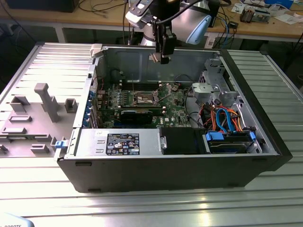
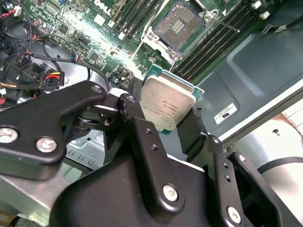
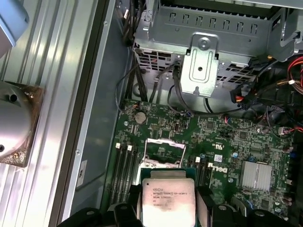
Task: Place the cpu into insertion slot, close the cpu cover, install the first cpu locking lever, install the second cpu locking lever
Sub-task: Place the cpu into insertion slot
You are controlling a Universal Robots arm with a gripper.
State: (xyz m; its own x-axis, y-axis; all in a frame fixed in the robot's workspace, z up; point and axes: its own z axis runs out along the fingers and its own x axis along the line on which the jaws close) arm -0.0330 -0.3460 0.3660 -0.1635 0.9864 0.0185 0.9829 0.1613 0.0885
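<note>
- Dull silver-grey metal is seen on the top of the cpu (image 2: 166,105), w/ a thin green edge round it.
- The cpu is pinched at two opp. edges by the gripper (image 2: 161,109). The jaws are closed onto the chip, w/ one black finger (image 2: 135,125) laid against each side.
- The chip is held in the air above the insertion slot (image 2: 182,23), well apart from it & not touching.
- The slot's dark centre is left bare, w/ a silvery rim round it.
- In the first wrist view the cpu (image 3: 168,201) is seen top-up in the gripper (image 3: 165,208), & the insertion slot (image 3: 163,153) is partly hidden behind it.
- In the exterior view the gripper (image 1: 164,57) is hung above the insertion slot (image 1: 144,98), a little to the exterior view's right of it.
- The slot is set in the green board (image 1: 173,111) on the floor of the open PC case (image 1: 165,175).
- Long black RAM slots (image 2: 222,42) are lined up just beside the slot.
- A long black card (image 1: 137,116) is stood near the slot, on the board's nearer side in the exterior view.
- A grey metal drive cage (image 3: 199,71) is mounted beyond the slot, off the board's edge.
</note>
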